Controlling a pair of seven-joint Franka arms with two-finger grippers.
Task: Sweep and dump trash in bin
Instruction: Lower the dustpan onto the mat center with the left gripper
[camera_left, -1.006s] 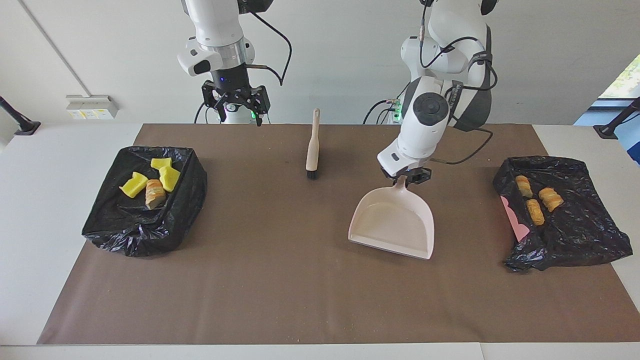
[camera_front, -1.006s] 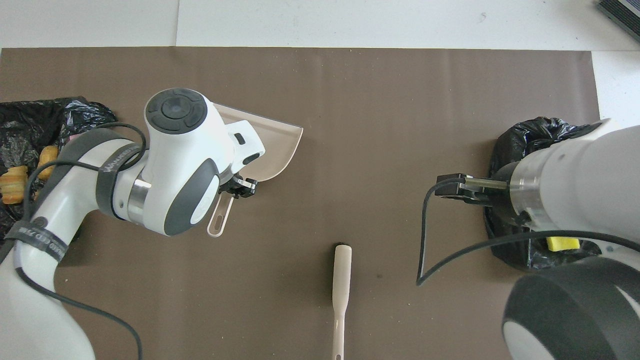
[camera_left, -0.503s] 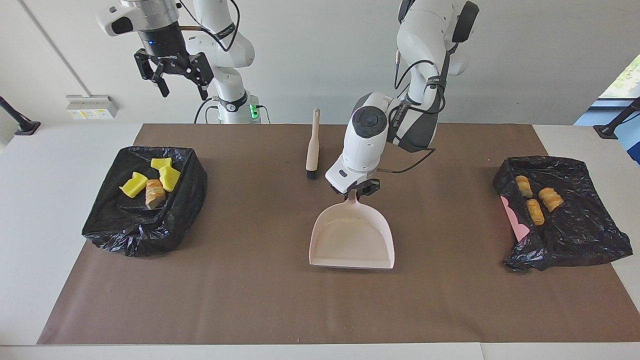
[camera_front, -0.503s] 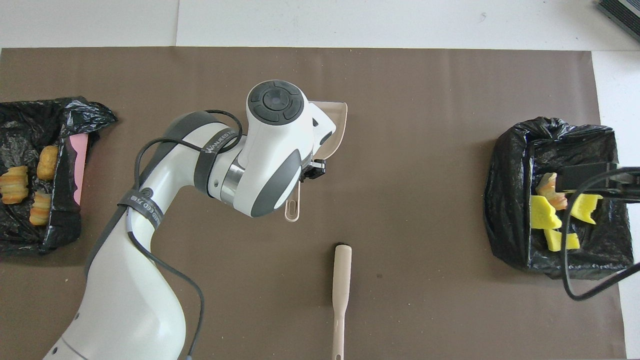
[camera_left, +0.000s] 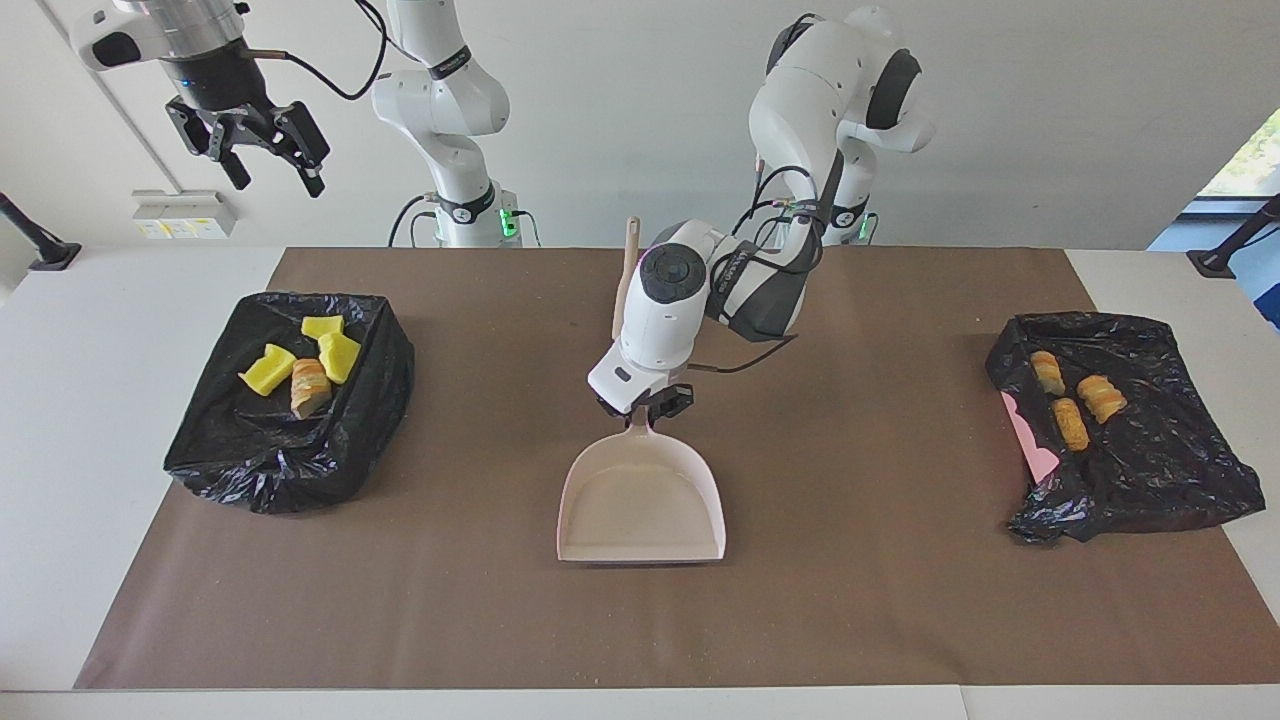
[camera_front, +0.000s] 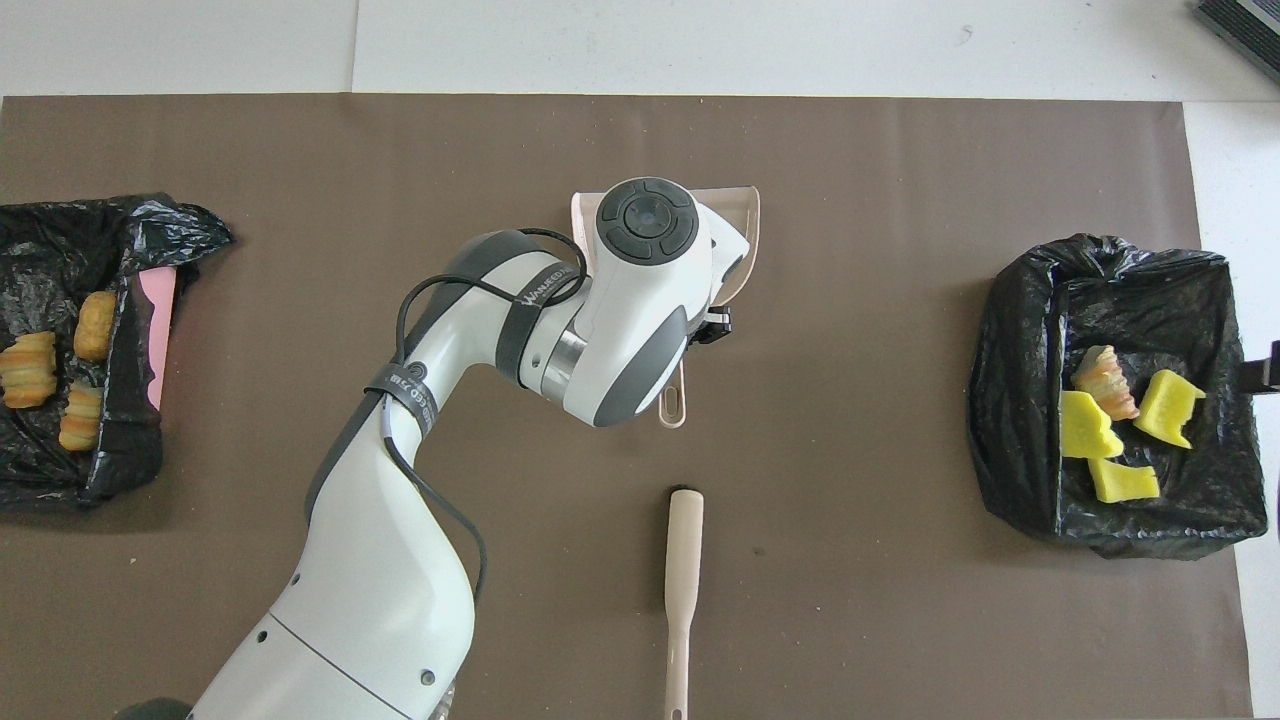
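At mat centre, the left gripper (camera_left: 645, 408) clamps the light, stiff dustpan (camera_left: 642, 505) by its twelve-o'clock handle; the right gripper (camera_left: 255, 140) hangs open, empty.

You have three yellow sponge chunks (camera_left: 301, 353), four bread lumps (camera_left: 1072, 397), two black-lined bins (camera_left: 290, 402), one pale beige dustpan (camera_left: 641, 503), one beige-handled brush (camera_front: 683, 577) and two pincers (camera_left: 250, 140).

White room, brown-topped table

A plain white wall (camera_left: 1050, 120) rises past the white table (camera_left: 120, 300), whose middle is covered by a brown mat (camera_left: 900, 600). A small white box with yellow labels (camera_left: 183, 213) is fixed low on the wall, and a window corner (camera_left: 1250, 160) shows daylight and greenery.
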